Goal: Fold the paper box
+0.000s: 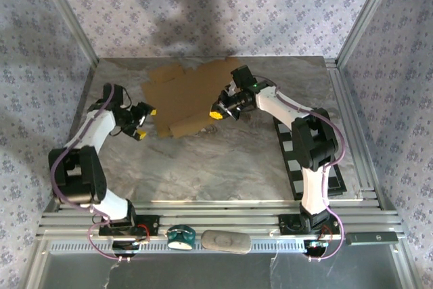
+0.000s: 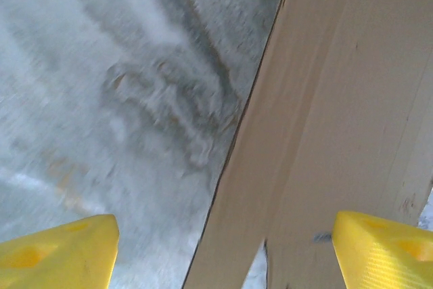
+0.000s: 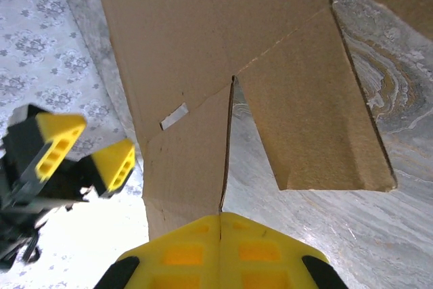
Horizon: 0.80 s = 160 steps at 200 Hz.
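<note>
The paper box [image 1: 189,93] is a flat tan cardboard sheet with flaps at the back middle of the marble table [image 1: 223,160]. My right gripper [image 1: 218,112] is shut on the edge of a near flap [image 3: 186,167], which rises from between the yellow fingers [image 3: 183,255]. Another flap [image 3: 311,120] hangs beside it. My left gripper [image 1: 143,122] stands open at the sheet's left edge. In the left wrist view the cardboard [image 2: 325,99] runs between the wide-apart yellow fingertips [image 2: 57,255], untouched. The left gripper [image 3: 88,153] also appears in the right wrist view.
A black-and-white checkered board [image 1: 306,167] lies along the table's right side under the right arm. A teal object [image 1: 180,236] and a grey oval object [image 1: 226,241] rest on the front rail. Aluminium posts and patterned walls enclose the table.
</note>
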Motion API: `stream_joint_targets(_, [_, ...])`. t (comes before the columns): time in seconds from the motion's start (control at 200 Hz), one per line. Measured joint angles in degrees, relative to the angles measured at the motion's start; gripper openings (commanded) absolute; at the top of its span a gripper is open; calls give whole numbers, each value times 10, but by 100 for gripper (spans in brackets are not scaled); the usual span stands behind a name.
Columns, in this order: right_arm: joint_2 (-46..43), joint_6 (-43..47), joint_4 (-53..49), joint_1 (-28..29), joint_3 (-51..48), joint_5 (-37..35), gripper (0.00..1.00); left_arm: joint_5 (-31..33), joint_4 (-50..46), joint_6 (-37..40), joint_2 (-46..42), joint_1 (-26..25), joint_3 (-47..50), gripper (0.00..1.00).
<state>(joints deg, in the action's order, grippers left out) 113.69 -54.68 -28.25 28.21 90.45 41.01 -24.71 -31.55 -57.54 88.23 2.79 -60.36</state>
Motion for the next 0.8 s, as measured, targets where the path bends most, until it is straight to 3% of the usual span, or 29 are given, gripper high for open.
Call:
stream_joint_targets(0.235, [0,-22,-2,-6,7,10,0,-13,110,-11,69,0,2,81])
stream_joint_targets(0.41, [-6,-33,-2,-8,10,20,0,-30,225,-60,100,-3,24,72])
stream_joint_targets(0.495, [-10,-34,-2,-8,10,24,0,-32,271,-83,131,-10,24,55])
stream_joint_targets(0.66, [-14,-30,-11,-12,10,25,0,-32,306,-115,142,-21,18,0])
stream_joint_targets(0.72, [-16,-16,-29,-18,15,21,1,-31,303,-118,137,-24,6,0])
stream_joint_targets(0.8, [-21,7,-54,-29,27,9,15,-14,268,-130,116,-34,-18,0])
